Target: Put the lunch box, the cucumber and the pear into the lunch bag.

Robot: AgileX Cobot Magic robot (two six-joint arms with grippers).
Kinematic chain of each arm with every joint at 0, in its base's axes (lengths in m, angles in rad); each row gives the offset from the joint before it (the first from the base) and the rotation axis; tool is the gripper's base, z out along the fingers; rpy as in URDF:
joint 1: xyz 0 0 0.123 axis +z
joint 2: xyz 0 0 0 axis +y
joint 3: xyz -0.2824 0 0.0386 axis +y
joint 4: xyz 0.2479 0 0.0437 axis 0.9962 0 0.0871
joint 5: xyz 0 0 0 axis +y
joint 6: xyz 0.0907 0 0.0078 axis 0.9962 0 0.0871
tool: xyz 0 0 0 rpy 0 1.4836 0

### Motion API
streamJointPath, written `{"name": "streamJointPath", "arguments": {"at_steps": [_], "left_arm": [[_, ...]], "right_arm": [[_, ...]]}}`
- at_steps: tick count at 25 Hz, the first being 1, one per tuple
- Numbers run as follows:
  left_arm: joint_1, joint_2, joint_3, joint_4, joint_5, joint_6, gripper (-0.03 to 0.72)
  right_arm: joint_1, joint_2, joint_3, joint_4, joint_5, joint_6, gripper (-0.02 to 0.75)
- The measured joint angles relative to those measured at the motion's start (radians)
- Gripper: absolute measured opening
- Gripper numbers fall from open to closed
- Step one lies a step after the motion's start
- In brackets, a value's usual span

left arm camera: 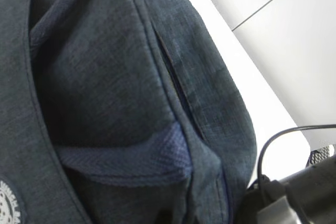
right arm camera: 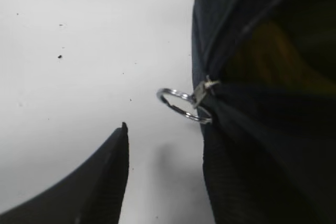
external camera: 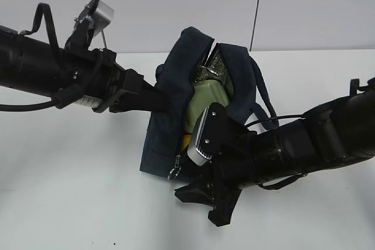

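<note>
White tabletop is filling the near and middle ground, pale panelled wall is standing far behind, thin dark seams running down it.

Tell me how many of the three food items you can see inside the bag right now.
2. The green-lidded lunch box sits in the lunch bag's open mouth, and a yellow patch, probably the pear, shows below it. No cucumber is visible; it may be hidden deeper inside.
</note>
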Motion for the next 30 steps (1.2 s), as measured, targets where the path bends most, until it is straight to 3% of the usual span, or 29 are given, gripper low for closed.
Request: {"name": "streamJointPath", "arguments": {"at_steps": [30], "left_arm": [[-0.013,0.001,0.0,-0.04,0.068,0.01,-0.015]], "right_arm": [[0.0,0.002,-0.003,-0.002,-0.022,0.051,0.379]]}}
